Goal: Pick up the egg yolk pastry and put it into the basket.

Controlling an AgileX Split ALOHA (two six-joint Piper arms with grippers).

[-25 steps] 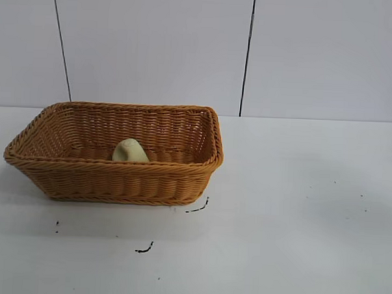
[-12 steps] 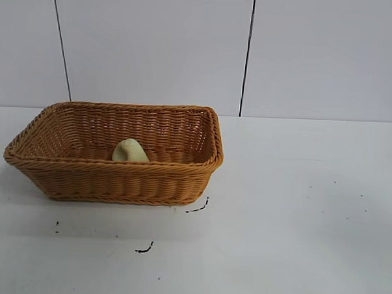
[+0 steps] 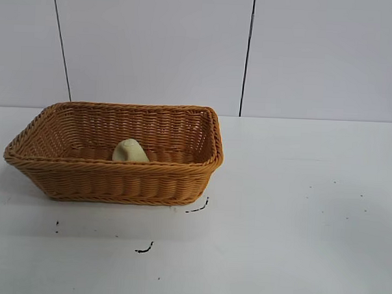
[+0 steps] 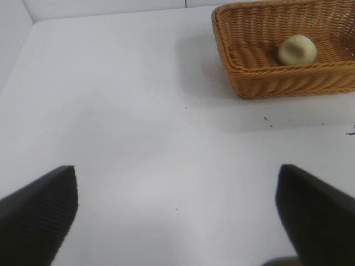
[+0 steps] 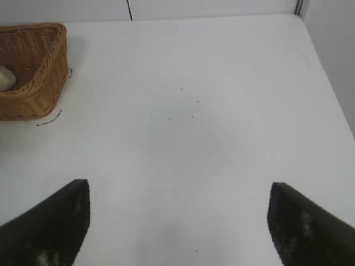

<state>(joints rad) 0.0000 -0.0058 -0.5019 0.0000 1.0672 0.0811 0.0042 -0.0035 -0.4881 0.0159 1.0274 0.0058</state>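
The pale yellow egg yolk pastry (image 3: pixel 129 150) lies inside the orange-brown wicker basket (image 3: pixel 116 179) at the left of the table. It also shows in the left wrist view (image 4: pixel 297 50) inside the basket (image 4: pixel 272 83), and at the edge of the right wrist view (image 5: pixel 5 78) in the basket (image 5: pixel 39 83). My left gripper (image 4: pixel 177 213) is open and empty above bare table, well away from the basket. My right gripper (image 5: pixel 178 221) is open and empty above bare table, far from the basket. Neither arm shows in the exterior view.
The white table (image 3: pixel 297 210) has small black marks near the basket (image 3: pixel 196 207) and in front of it (image 3: pixel 144 249). A white panelled wall (image 3: pixel 155 47) stands behind the table.
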